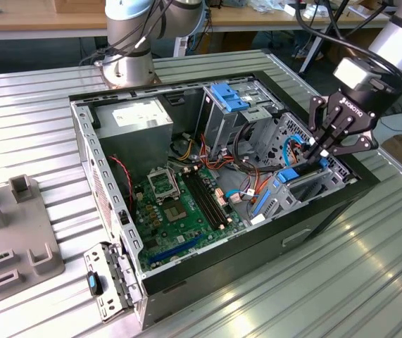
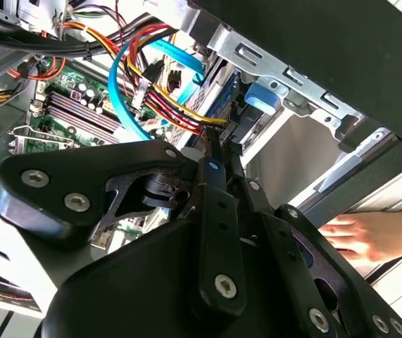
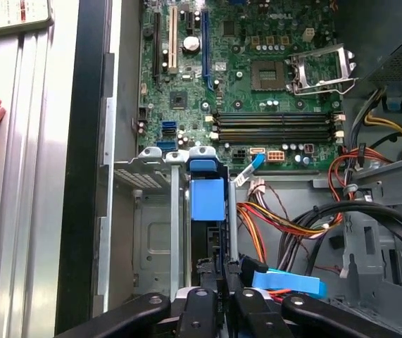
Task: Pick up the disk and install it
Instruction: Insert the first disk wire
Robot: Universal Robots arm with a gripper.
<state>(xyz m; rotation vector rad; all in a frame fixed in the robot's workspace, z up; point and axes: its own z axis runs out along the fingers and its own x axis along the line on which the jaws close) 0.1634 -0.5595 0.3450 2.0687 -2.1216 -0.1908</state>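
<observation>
The black multi-link robot hand (image 1: 322, 151) hangs low over the corner bay of the open black desktop computer case (image 1: 313, 222), its fingers drawn together on the upper edge of the disk (image 3: 208, 204), a flat drive standing on edge in a bright blue plastic carrier. In the first wrist view the disk sits well down between the grey metal bay walls (image 3: 151, 232), so installation looks nearly done; whether it is fully seated cannot be judged. The drive's body and label are hidden by the bay. A person's hand (image 2: 369, 236) rests outside the case
</observation>
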